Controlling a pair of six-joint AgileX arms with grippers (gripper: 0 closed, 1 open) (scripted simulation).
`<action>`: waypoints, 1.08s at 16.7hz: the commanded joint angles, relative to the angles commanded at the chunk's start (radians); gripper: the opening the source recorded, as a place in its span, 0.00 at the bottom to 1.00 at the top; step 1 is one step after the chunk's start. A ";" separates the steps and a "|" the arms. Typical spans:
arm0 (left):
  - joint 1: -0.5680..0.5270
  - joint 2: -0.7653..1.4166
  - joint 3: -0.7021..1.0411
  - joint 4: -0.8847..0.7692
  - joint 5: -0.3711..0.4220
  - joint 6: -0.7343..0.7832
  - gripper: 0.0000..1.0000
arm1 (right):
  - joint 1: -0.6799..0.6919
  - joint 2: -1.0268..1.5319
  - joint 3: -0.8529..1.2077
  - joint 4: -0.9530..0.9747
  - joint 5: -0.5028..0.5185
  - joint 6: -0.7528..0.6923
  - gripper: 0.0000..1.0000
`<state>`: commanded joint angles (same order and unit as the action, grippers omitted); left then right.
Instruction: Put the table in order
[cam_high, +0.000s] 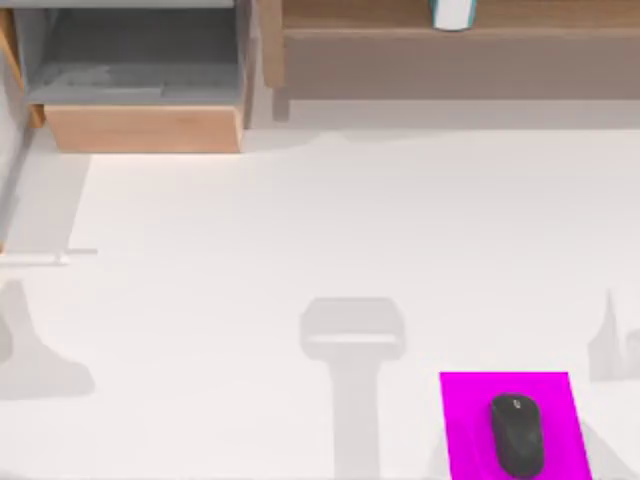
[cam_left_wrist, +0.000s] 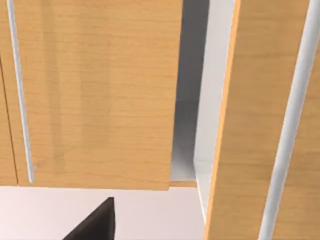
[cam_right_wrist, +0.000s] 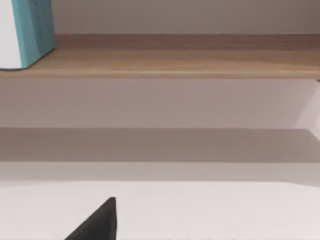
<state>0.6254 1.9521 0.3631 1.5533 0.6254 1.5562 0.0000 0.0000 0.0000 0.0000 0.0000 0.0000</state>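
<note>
The white table (cam_high: 300, 240) spreads across the top view. At its front right, a black computer mouse (cam_high: 517, 434) lies on a magenta mat (cam_high: 465, 410). A white and teal container (cam_high: 452, 12) stands on the wooden shelf (cam_high: 400, 20) at the back right. The right wrist view shows the container (cam_right_wrist: 27, 32) at one end of the shelf board (cam_right_wrist: 175, 62). A dark part of my right gripper (cam_right_wrist: 95, 225) sits low over the table, facing the shelf. A dark part of my left gripper (cam_left_wrist: 95, 225) faces the wooden cabinet doors (cam_left_wrist: 100, 100) from close by.
A light-brown cabinet (cam_high: 140, 80) stands open at the back left, its grey inside bare. Cabinet doors with silver bar handles (cam_left_wrist: 20, 100) show in the left wrist view. Soft arm shadows fall on the table's left, middle and right.
</note>
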 joint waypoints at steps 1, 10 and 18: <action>0.021 0.013 0.013 0.015 -0.015 0.020 1.00 | 0.000 0.000 0.000 0.000 0.000 0.000 1.00; 0.014 0.033 0.054 0.005 -0.043 0.032 1.00 | 0.000 0.000 0.000 0.000 0.000 0.000 1.00; -0.018 0.055 0.111 -0.029 -0.076 0.032 0.92 | 0.000 0.000 0.000 0.000 0.000 0.000 1.00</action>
<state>0.6073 2.0072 0.4741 1.5247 0.5499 1.5879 0.0000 0.0000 0.0000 0.0000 0.0000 0.0000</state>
